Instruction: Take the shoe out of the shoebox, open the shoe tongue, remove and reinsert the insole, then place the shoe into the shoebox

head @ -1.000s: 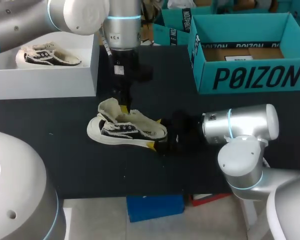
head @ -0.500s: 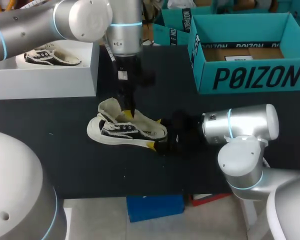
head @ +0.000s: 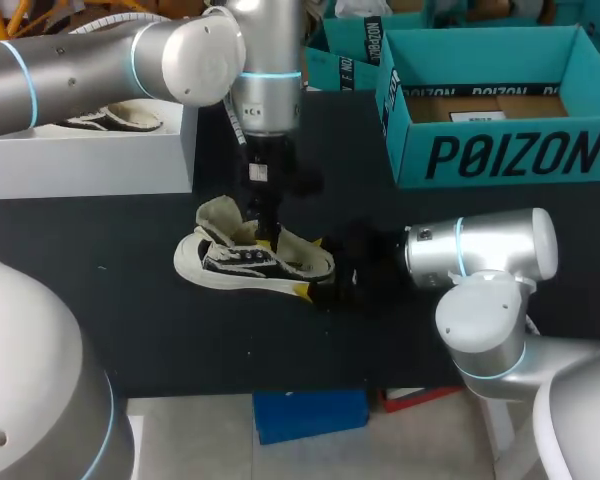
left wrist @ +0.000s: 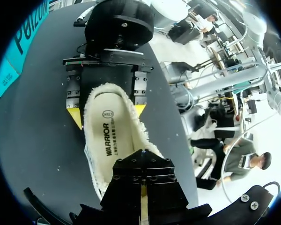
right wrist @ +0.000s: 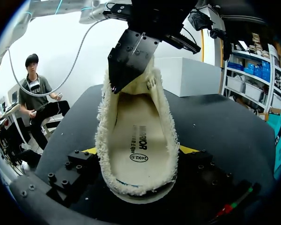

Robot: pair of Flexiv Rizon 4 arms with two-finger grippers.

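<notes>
A white and black shoe [head: 250,262] with a fleecy lining lies on its sole on the black table, toe toward the left. My right gripper [head: 310,266] is shut on the shoe's heel, one yellow tip against each side; the right wrist view shows the shoe [right wrist: 136,140] between its fingers, insole in sight. My left gripper [head: 265,238] comes down from above, shut, with its tips inside the shoe's mouth just behind the raised tongue. In the left wrist view the shoe [left wrist: 113,140] lies under my left gripper [left wrist: 142,161], with the right gripper [left wrist: 107,114] at the heel beyond.
A white shoebox [head: 90,160] stands at the back left with a second shoe [head: 115,118] in it, partly hidden by my left arm. A teal open box [head: 500,150] stands at the back right. Bare black table lies in front of the shoe.
My left arm has swung to the right and lowered, carrying its shut gripper from the tongue's edge into the shoe's mouth. The right gripper and the shoe have stayed put.
</notes>
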